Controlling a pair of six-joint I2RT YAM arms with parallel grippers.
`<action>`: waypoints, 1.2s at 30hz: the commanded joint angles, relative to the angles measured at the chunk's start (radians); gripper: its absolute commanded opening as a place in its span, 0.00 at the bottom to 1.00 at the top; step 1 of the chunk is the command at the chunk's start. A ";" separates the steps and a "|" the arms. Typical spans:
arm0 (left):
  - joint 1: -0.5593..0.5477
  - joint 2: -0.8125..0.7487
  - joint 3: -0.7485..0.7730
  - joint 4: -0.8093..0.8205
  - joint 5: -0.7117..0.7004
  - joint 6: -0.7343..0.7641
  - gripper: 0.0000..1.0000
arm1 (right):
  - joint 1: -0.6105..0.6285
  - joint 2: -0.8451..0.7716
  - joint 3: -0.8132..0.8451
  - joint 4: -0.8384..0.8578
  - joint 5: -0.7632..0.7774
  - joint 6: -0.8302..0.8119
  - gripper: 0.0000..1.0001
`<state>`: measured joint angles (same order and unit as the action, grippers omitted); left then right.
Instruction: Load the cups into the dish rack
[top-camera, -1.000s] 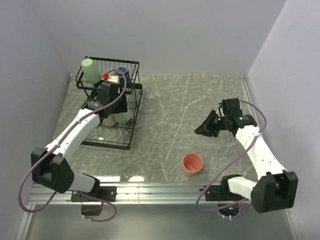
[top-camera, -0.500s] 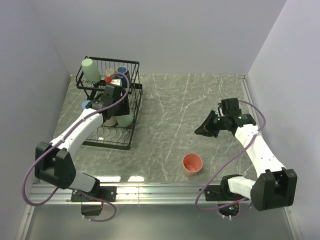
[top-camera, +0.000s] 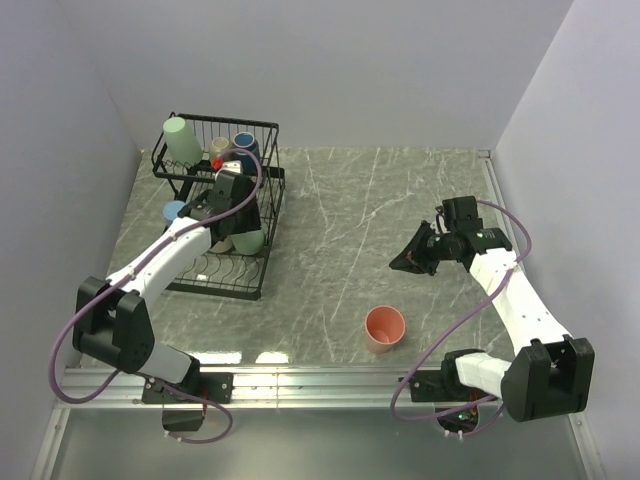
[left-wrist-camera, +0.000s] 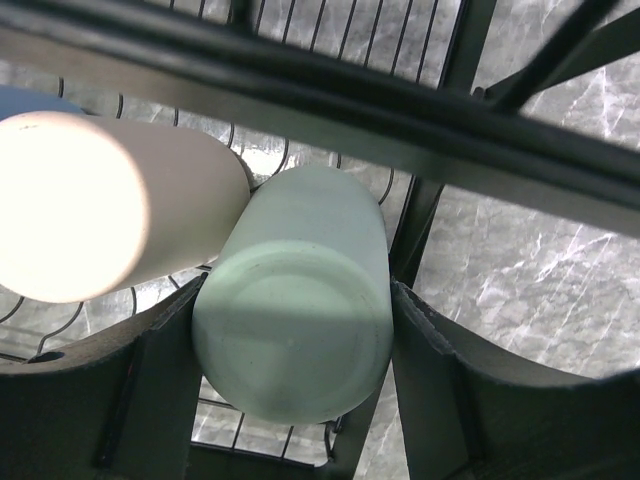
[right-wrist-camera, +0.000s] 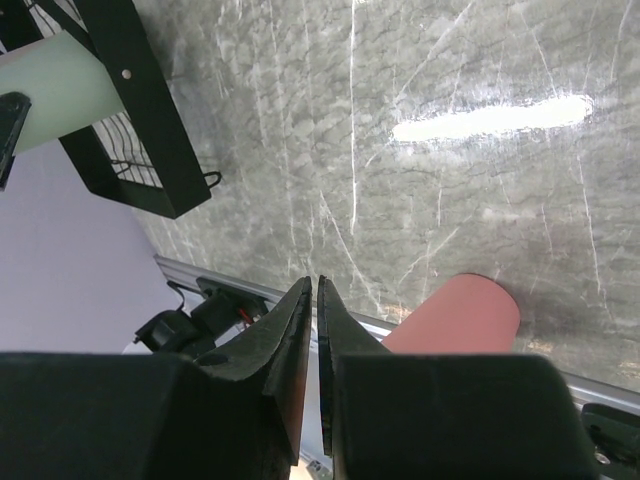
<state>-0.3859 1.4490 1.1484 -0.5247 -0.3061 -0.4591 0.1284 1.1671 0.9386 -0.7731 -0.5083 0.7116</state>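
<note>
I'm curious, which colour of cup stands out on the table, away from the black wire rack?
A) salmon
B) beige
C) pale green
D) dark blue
A: the salmon cup stands alone on the bare table near the front edge, well apart from the dish rack.

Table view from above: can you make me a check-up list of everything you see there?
Surface: grey marbled table, white veins.
Job's things: dish rack holds several cups; pale green cup sits next to a beige cup inside it; salmon cup stands loose on the table.
Clutter: nothing seen.
Grippers: left gripper clamps the pale green cup; right gripper shut, empty.
Cables: purple cables loop along both arms.
Surroundings: plain walls, metal rail at the near edge.
</note>
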 joint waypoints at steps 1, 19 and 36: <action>-0.014 0.013 0.002 0.046 -0.059 -0.026 0.31 | 0.005 -0.020 0.014 -0.006 0.010 -0.020 0.13; -0.033 -0.010 0.056 -0.003 -0.114 -0.036 0.97 | 0.005 -0.043 -0.014 0.008 0.010 -0.021 0.15; -0.053 -0.136 0.329 -0.175 -0.064 -0.111 0.99 | 0.011 -0.174 -0.087 -0.047 0.017 -0.089 0.33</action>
<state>-0.4332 1.3651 1.4105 -0.6571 -0.3840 -0.5373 0.1295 1.0485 0.8474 -0.7959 -0.4820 0.6567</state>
